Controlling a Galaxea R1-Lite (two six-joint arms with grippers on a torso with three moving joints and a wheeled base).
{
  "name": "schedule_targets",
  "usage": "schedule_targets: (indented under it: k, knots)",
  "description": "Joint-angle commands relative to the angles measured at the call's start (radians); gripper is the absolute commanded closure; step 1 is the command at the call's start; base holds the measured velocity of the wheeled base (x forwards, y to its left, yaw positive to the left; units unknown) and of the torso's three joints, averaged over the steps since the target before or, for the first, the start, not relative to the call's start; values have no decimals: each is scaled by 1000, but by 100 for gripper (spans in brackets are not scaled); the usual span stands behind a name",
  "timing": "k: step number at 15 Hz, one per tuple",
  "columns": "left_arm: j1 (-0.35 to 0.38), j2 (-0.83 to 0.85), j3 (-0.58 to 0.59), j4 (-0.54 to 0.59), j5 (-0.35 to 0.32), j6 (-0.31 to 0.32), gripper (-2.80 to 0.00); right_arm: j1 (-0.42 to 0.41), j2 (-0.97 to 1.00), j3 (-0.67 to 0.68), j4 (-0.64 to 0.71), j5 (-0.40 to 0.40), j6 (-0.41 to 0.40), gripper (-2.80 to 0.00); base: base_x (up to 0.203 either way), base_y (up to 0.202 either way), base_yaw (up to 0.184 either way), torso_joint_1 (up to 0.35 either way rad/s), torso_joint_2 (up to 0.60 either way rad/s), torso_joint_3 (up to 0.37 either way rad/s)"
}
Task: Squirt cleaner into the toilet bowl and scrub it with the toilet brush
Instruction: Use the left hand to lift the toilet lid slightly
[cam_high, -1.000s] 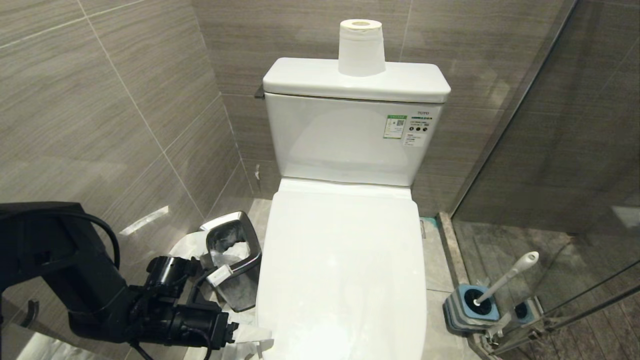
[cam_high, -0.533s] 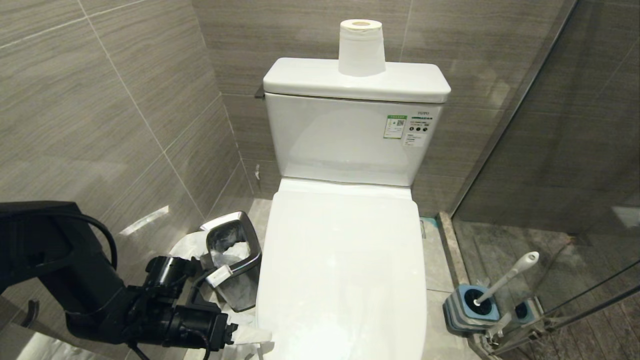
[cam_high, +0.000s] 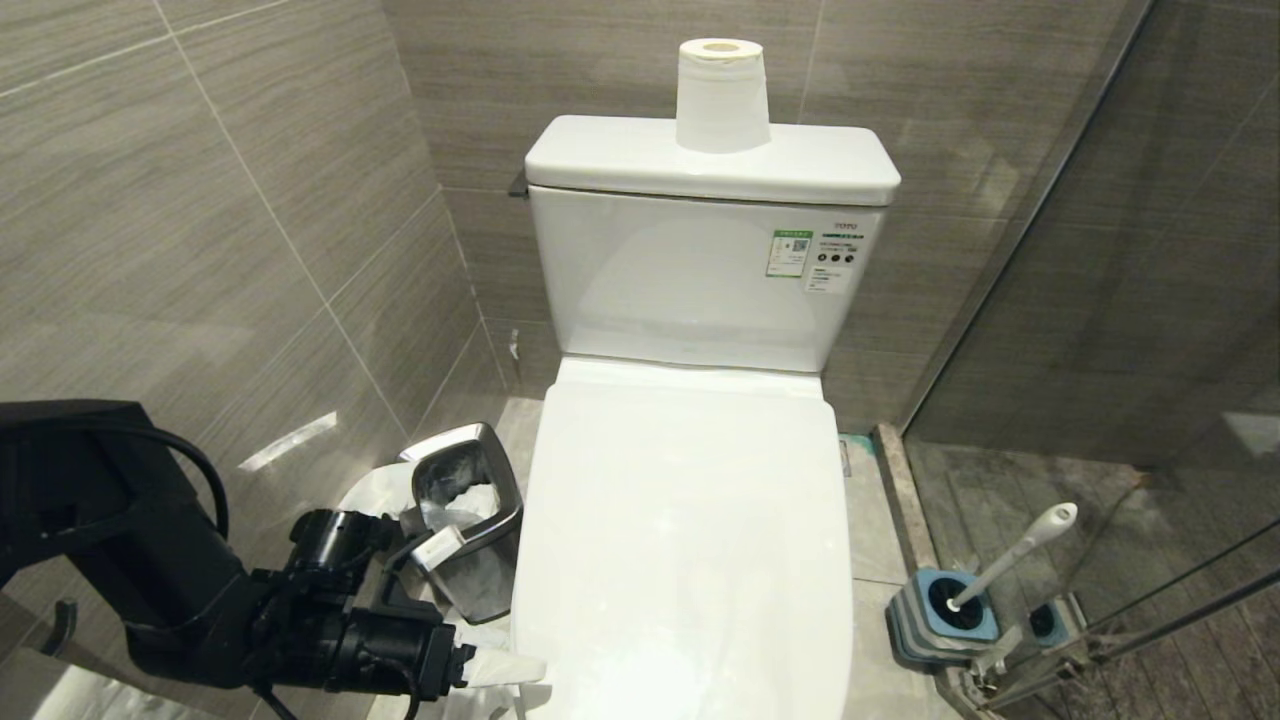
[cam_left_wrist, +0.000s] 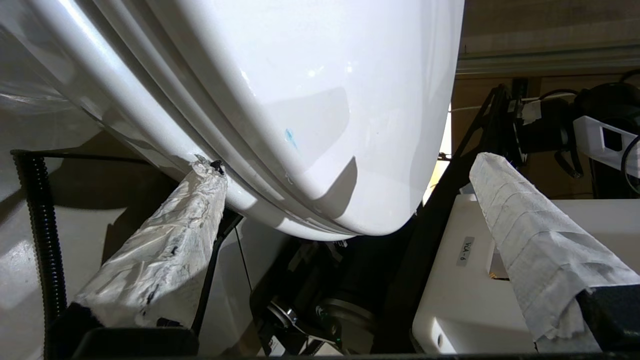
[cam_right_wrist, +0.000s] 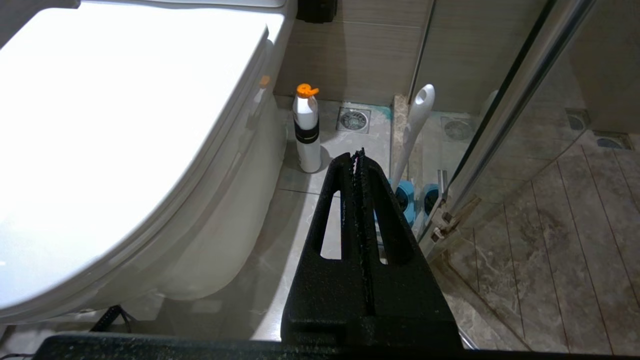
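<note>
Two tape-wrapped fingers (cam_left_wrist: 165, 250) of the left gripper (cam_left_wrist: 345, 200) stand spread wide at the front lip of the closed toilet bowl (cam_high: 690, 540). Right gripper (cam_right_wrist: 359, 165) hangs clenched, empty. Toilet brush (cam_high: 1010, 555) sits in its holder (cam_high: 940, 612), right of the bowl.

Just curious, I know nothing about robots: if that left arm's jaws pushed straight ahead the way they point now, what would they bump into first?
Probably the closed toilet's front edge: the left gripper stands open around it, one wrapped finger already at the rim.
</note>
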Motion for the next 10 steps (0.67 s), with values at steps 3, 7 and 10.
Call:
schedule_targets:
  k: [3, 7, 10]
  knots:
    - [-19, -1, 1, -2, 0, 3, -280, 1, 0, 0, -1, 0, 0, 0, 0, 0, 0, 0, 0, 0]
    - [-47, -1, 11, -4, 33, 20, -280, 0, 2, 0, 0, 0, 0, 0, 0, 0, 0, 0, 0, 0]
    - [-67, -2, 14, -9, 55, 23, -280, 0, 1, 0, 0, 0, 0, 0, 0, 0, 0, 0, 0, 0]
